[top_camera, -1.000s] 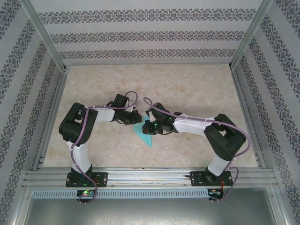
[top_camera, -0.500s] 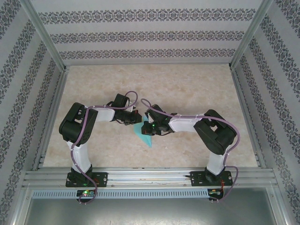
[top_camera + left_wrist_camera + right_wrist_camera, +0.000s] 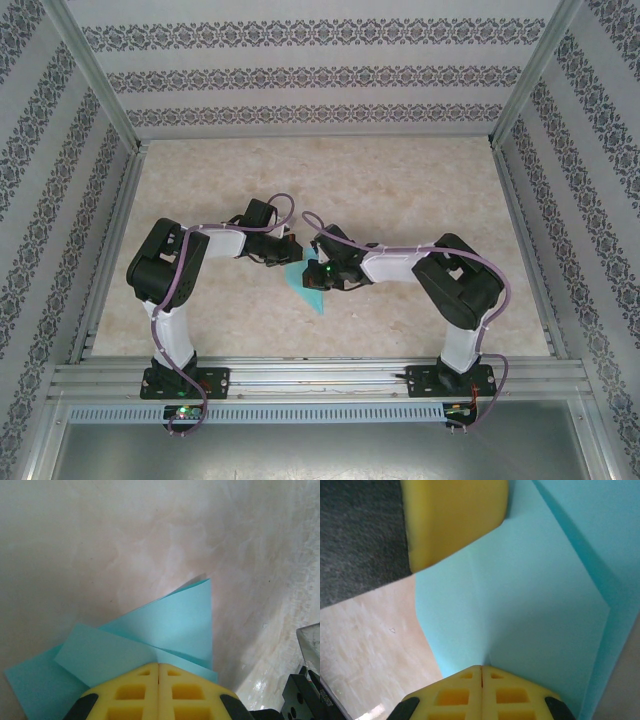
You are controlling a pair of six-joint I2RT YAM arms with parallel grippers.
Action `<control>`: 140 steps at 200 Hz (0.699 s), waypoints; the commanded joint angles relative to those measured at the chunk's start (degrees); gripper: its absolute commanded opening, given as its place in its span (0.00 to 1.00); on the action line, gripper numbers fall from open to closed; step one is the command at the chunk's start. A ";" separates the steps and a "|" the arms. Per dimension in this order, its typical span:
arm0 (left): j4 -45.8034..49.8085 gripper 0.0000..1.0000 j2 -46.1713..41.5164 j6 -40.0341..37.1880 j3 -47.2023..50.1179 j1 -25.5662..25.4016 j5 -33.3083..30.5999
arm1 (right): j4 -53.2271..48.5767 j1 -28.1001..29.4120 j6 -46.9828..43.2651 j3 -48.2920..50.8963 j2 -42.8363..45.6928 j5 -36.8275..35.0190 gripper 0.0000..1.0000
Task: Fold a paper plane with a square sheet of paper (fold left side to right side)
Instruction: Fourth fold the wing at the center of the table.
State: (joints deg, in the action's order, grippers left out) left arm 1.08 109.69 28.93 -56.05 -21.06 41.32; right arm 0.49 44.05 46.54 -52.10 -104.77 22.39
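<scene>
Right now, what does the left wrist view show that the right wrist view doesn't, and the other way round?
Left wrist view: the folded turquoise paper as overlapping flaps, one rising to a sharp tip, a wide stretch of marbled table, and black hardware at the lower right, likely the other arm's.
Right wrist view: the other arm's yellow finger pad over the paper's far edge, and one long crease running down the sheet.
Both: the paper, the table, and the left gripper and the right gripper, each shut at its own view's bottom edge.
</scene>
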 commanded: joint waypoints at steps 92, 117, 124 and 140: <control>5.73 0.00 3.17 -1.15 0.44 0.12 -8.71 | -5.72 4.01 3.96 10.99 5.30 1.51 0.00; 5.69 0.00 3.16 -1.15 0.46 0.14 -8.67 | -5.79 4.58 4.59 12.35 6.30 1.78 0.00; 5.80 0.00 3.16 -1.15 0.38 0.12 -8.71 | -5.78 4.84 4.82 12.83 6.57 1.82 0.00; 5.71 0.00 3.10 -1.15 0.43 0.18 -8.71 | -5.77 5.38 5.29 13.95 7.40 1.87 0.00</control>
State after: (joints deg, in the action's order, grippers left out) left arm 1.56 109.78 28.95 -56.29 -21.06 41.30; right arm 4.40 47.16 50.30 -42.13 -97.60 21.91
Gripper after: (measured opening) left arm 0.044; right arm 0.065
